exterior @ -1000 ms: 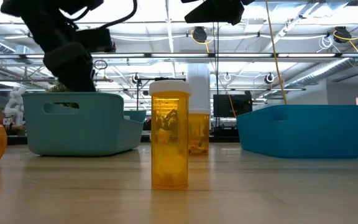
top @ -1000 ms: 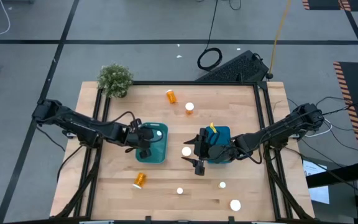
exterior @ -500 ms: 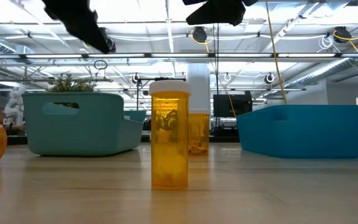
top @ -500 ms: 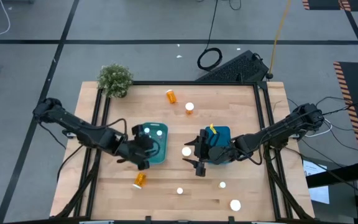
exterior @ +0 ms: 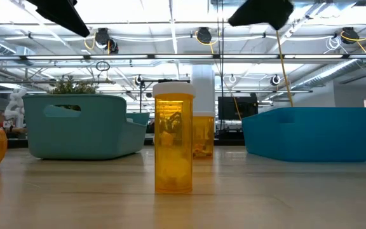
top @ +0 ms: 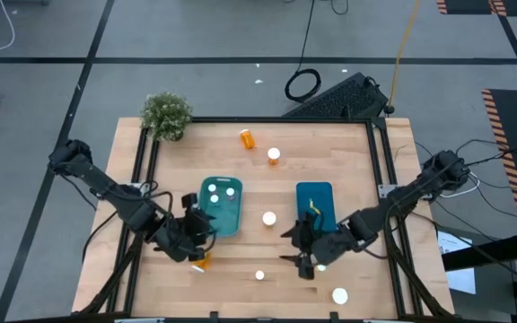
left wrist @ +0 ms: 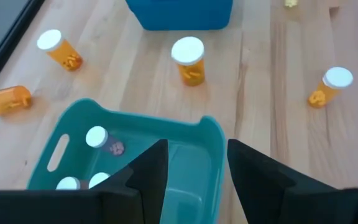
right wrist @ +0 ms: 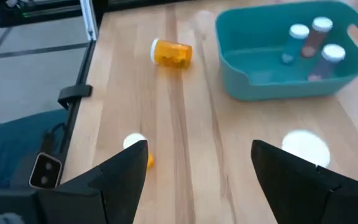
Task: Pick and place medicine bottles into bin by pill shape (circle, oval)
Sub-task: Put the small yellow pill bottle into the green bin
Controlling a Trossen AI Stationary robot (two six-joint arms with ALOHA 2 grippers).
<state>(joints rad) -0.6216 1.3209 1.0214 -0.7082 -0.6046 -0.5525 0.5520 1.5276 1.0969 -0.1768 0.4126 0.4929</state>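
Your left tool hangs over the near-left part of the worktop, just off the near end of the teal bin and right above an orange bottle lying on its side. Its fingers are spread apart with nothing between them. From its wrist view you look into the teal bin, where three white-capped bottles rest.

Your right tool hangs just past the near end of the blue bin, close to a small upright bottle. Its fingers are also wide apart and empty.

Loose medicine bottles are scattered around you: one upright between the two bins, one upright and one tipped over near the far edge, and one white cap near the front right corner. In the low view, an upright orange bottle stands closest to the camera.
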